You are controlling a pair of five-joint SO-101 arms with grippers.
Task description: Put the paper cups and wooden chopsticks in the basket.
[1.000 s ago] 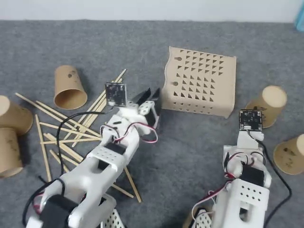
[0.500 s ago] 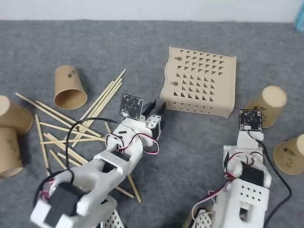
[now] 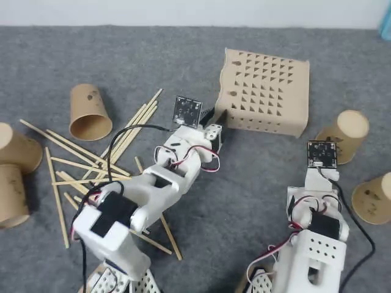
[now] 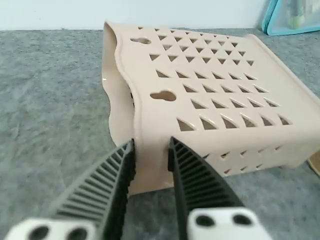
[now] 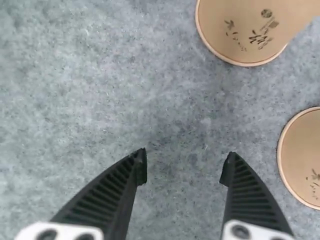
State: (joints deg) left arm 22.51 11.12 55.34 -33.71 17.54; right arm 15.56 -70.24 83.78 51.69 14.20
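High view: grey carpet-like surface [image 3: 73, 55], with a strip of pale wall [image 3: 183, 12] along the far edge and a teal object [image 3: 386, 24] at the far right corner. The basket [image 3: 266, 91] lies mid-surface with a perforated wall facing up. Wooden chopsticks [image 3: 91, 162] are scattered loose at the left. Three paper cups [image 3: 90, 112] lie at the left beside the sticks, and two more lie at the right, near the right arm [image 3: 317, 226]. None are in the basket. The left claw [image 3: 214, 116] is at the basket's near left corner, touching it.

Left wrist view: the claw is nearly together, one finger on either side of the basket's wavy-edged wall, pushing against that corner. The basket's lower edge meets the grey surface. The teal object stands behind it against the wall.

Right wrist view: the right claw [image 5: 186, 155] has its fingers wide apart, holds nothing, and sits over bare grey surface. Two of the paper cups lie near it, apart from the fingers.
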